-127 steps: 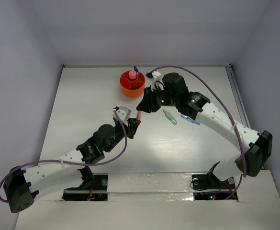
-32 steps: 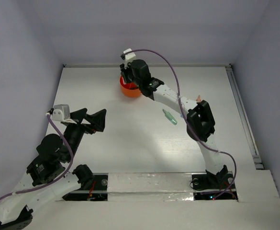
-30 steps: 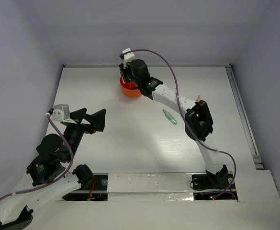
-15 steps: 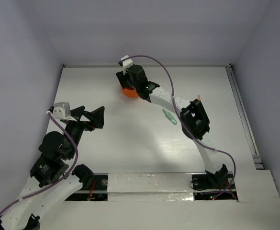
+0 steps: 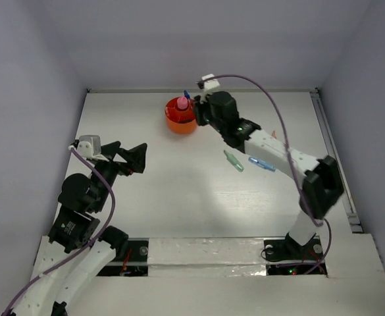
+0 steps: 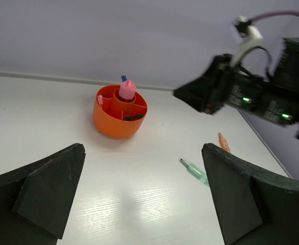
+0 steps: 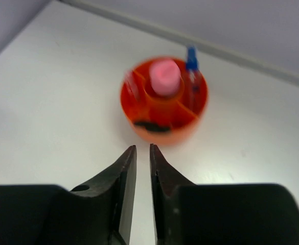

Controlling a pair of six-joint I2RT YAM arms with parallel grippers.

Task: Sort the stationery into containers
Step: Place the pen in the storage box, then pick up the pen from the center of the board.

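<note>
A narrow slit between the right jaws, nothing clamped in it. Straight ahead of them and close by, an orange tub (image 7: 164, 133) upright on the white counter (image 7: 62, 102). In its central well, a pink capsule (image 7: 164, 76) standing on end. In a far compartment, a blue pen (image 7: 191, 57) sticking up. In the compartment nearest the jaws, something black (image 7: 149, 124), too blurred to name.

Spread fully wide, the left jaws, gripping nothing. Well ahead of them, the same tub. Nearer and toward their right side, a green capsule (image 6: 196, 171) flat on the counter, with an orange-pink piece (image 6: 224, 143) beyond it. Well behind the right jaws, near the green capsule, a blue-and-white tube (image 5: 262, 164).
</note>
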